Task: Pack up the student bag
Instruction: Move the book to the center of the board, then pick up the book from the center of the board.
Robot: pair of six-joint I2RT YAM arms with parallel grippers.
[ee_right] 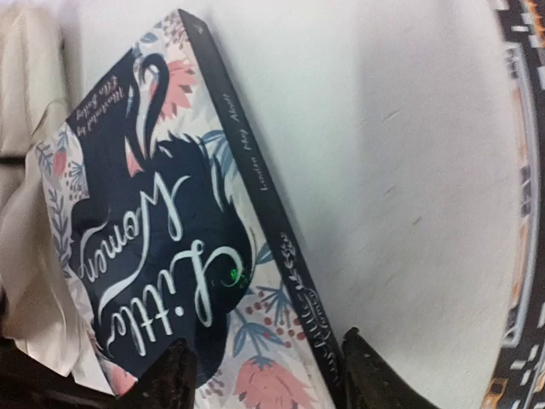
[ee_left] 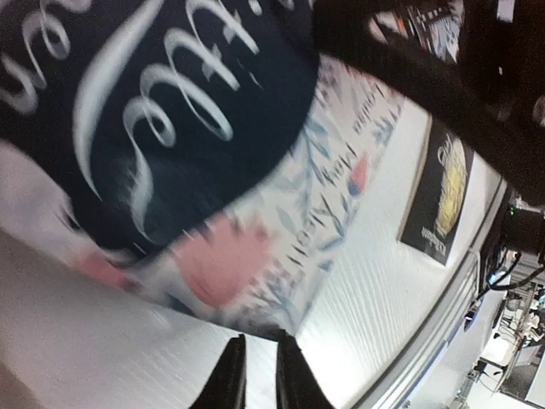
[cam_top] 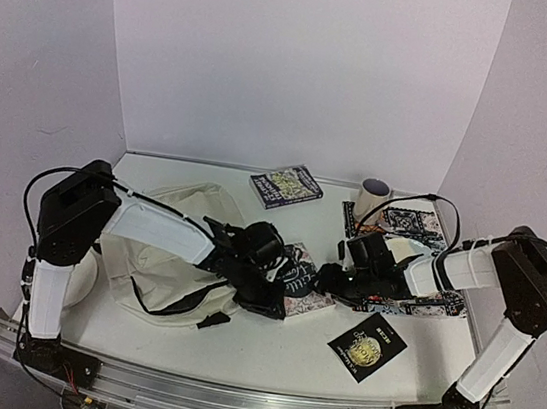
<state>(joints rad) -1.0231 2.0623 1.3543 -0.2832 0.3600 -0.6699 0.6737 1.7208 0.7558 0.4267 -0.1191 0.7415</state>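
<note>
The cream student bag lies slumped at the left-centre of the table, and its fabric shows in the right wrist view. The floral "Little Women" book lies just right of it. It fills the left wrist view and the right wrist view. My left gripper reaches over the bag. Its fingers are almost together, with nothing seen between them, at the book's near corner. My right gripper is open, and its fingers straddle the book's spine corner.
A black book with a gold emblem lies front right and shows in the left wrist view. A black-and-white patterned mat lies under the right arm. A cup and another book stand at the back. A white object sits beside the left base.
</note>
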